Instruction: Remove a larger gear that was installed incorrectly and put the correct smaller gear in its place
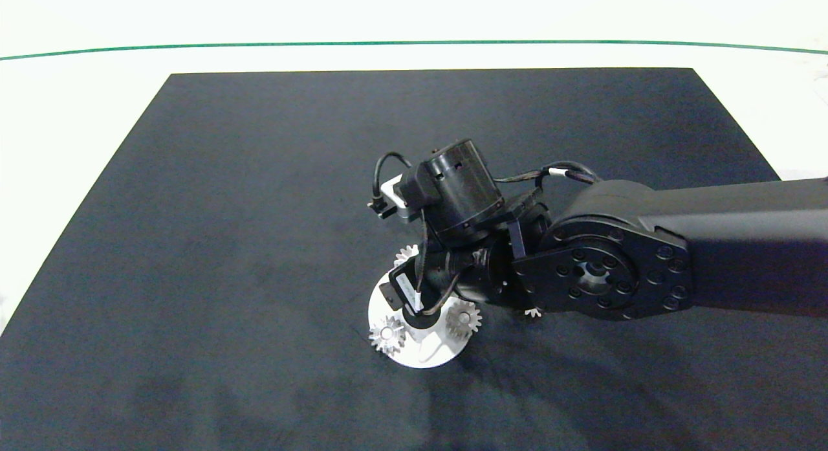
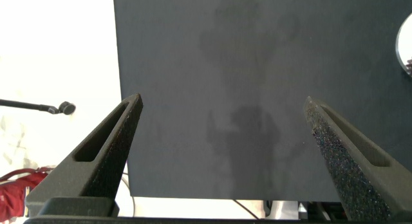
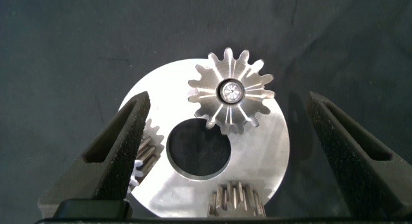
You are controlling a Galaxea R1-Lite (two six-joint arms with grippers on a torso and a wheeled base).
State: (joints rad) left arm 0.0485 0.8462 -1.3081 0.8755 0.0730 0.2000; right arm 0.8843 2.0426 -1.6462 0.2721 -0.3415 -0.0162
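The left gripper (image 2: 222,100) hangs released, fingers spread wide over a bare stretch of the dark felt mat (image 2: 257,69) near its edge, outside the head view. Toward the middle of the mat lies a round white plate with a centre hole (image 1: 420,359). The larger gear (image 1: 387,334), thick silver metal with tall blocky teeth, sits on a pin at the plate's left rim. Two other silver gears (image 1: 464,319) (image 1: 406,253) also stand on the plate. The right gripper (image 3: 226,98) hovers above the plate, released, fingers wide apart and holding nothing. A toothed silver edge (image 1: 532,312) shows under the right arm, mostly hidden.
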